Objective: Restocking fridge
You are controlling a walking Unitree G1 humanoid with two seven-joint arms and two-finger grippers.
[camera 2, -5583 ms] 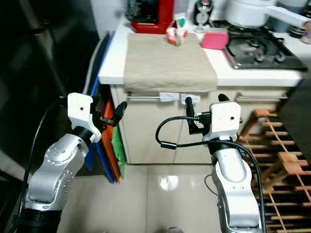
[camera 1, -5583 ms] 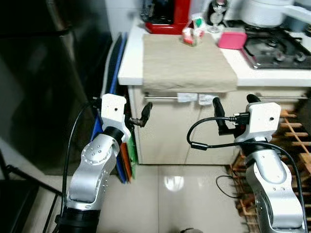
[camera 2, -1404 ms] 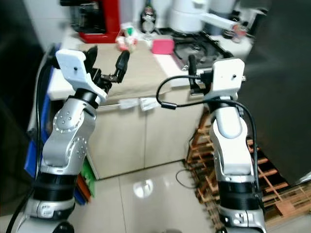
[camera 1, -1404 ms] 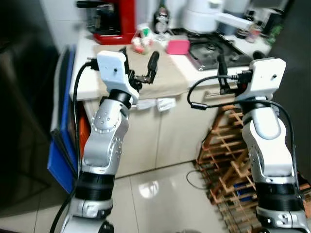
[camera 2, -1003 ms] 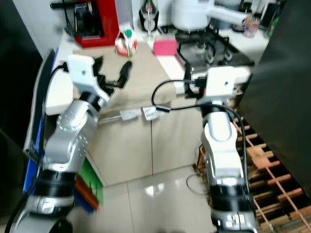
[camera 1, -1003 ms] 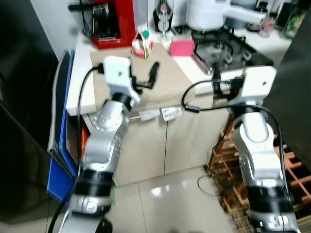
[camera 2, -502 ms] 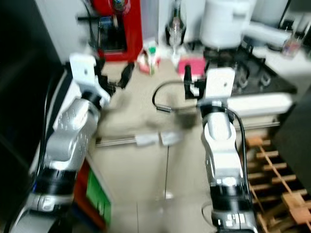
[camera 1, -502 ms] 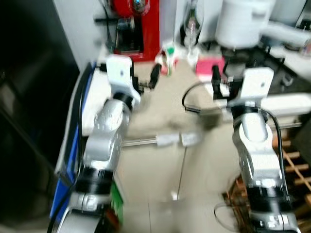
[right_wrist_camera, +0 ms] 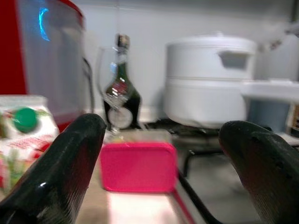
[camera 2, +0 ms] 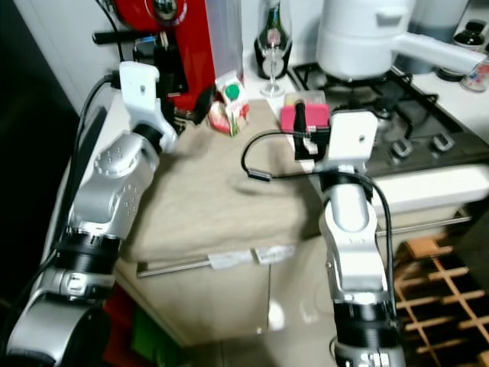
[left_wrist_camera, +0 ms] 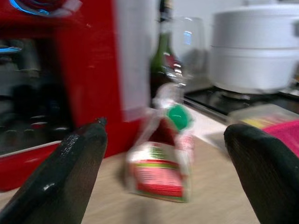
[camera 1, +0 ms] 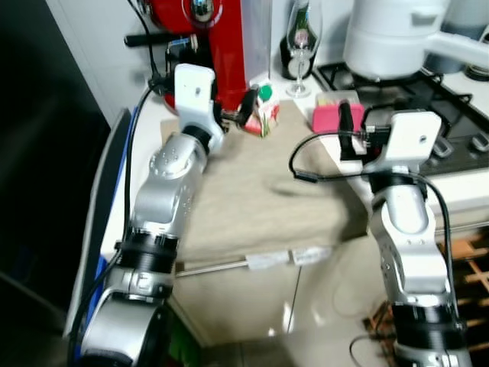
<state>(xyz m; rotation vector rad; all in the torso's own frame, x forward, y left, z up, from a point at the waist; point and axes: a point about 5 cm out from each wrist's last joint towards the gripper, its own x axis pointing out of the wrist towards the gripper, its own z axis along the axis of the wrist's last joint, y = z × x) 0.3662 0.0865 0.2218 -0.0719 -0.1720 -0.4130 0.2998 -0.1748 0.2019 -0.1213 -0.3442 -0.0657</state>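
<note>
With its fingers spread wide, the left gripper faced the small carton standing just ahead on the desk, while the right gripper, equally open, faced the pink box; a fast approach risked toppling the carton toward the wine glass behind.

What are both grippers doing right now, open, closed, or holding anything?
Left gripper: open, empty, fingers either side of the carton without touching it.
Right gripper: open, empty, aimed at the pink box.
</note>
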